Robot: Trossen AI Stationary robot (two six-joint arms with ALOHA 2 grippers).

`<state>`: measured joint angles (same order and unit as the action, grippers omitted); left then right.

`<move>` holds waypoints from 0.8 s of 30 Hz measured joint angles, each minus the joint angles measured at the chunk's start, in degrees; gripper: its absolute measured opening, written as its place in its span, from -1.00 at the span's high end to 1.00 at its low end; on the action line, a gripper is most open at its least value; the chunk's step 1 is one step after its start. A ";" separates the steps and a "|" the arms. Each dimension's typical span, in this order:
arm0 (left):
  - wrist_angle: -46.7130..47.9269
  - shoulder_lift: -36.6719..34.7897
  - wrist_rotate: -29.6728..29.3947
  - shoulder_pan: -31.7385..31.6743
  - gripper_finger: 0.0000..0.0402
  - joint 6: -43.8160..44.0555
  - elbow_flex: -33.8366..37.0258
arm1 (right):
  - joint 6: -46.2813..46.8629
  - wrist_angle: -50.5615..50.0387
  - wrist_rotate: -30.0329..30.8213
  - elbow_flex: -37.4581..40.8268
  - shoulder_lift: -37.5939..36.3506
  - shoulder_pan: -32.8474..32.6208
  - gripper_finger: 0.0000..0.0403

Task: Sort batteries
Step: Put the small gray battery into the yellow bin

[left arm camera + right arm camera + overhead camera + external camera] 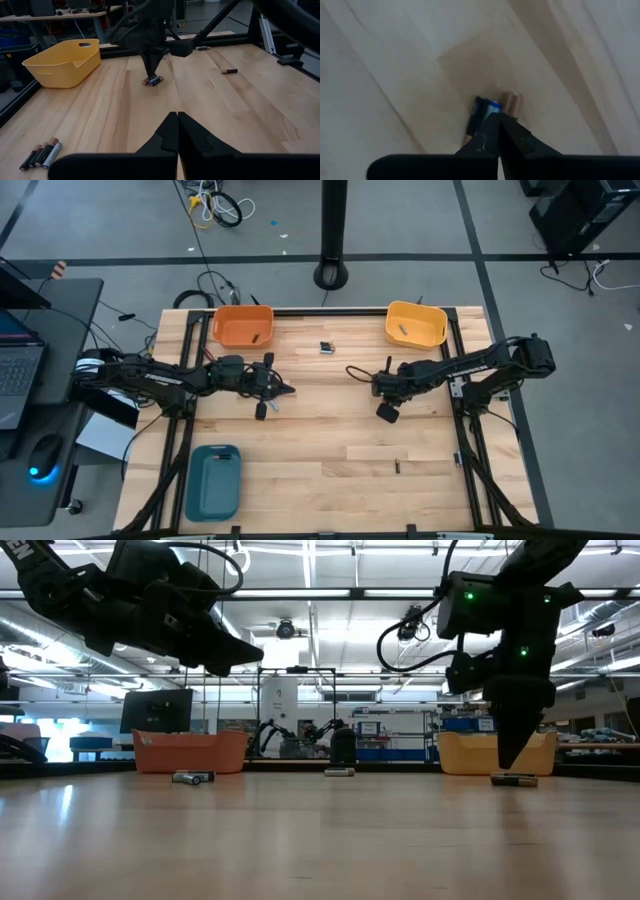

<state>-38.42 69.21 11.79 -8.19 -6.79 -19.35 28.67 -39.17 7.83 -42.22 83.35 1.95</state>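
Note:
Three small batteries [152, 80] lie side by side on the wooden table, one dark, one with a blue band [482, 107], one with a copper end [511, 102]. My right gripper [496, 119] is shut and points down right over them [510, 762]. My left gripper [177, 117] is shut, nearly level above the table's middle left [288, 390], with nothing in it. Four more batteries [42, 154] lie together toward the far edge. A single battery [396, 467] lies nearer the front. My right gripper's shut fingertips [151, 74] come down from above at the three batteries. All three lie flat on the table. Whether the tips touch them, I cannot tell.
An orange bin [243, 325] stands at the far left and a yellow bin [416, 323] at the far right, each with a small item inside. A teal tray [213, 480] lies at the near left. Black frame rails [466, 430] run along the table's sides.

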 joint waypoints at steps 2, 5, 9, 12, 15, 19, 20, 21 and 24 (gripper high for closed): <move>0.20 0.00 -0.02 0.00 0.97 0.00 0.00 | 0.02 0.58 -0.45 0.00 0.00 0.00 0.93; 0.42 -0.02 0.00 0.00 0.97 0.00 0.00 | 1.03 0.56 -0.62 0.25 0.00 -0.03 0.86; 0.42 -0.02 0.00 0.00 0.97 0.00 0.00 | 1.68 1.39 -0.60 2.43 0.00 -0.02 0.76; 0.42 -0.02 -0.02 0.00 0.97 0.00 0.00 | 2.60 3.17 -0.80 4.07 -0.31 -0.02 0.74; 0.42 -0.02 -0.01 0.00 0.97 0.00 0.00 | 3.28 4.82 -1.27 4.71 -0.30 -0.05 0.75; 0.38 -0.02 -0.02 0.00 0.97 0.00 0.00 | 2.84 6.25 -1.43 4.83 -0.22 -0.09 0.77; 0.40 -0.02 0.00 0.00 0.97 0.00 0.00 | 2.82 6.34 -1.44 4.81 -0.20 -0.09 0.77; 0.38 -0.02 -0.02 0.00 0.97 0.00 0.00 | 2.76 6.52 -1.41 4.81 -0.18 -0.11 0.77; 0.38 -0.02 -0.02 0.00 0.97 0.00 0.00 | 2.76 6.56 -1.43 4.85 -0.15 -0.09 0.73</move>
<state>-38.04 69.19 11.77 -8.19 -6.79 -19.35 31.43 -32.61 6.40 -37.37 83.21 1.87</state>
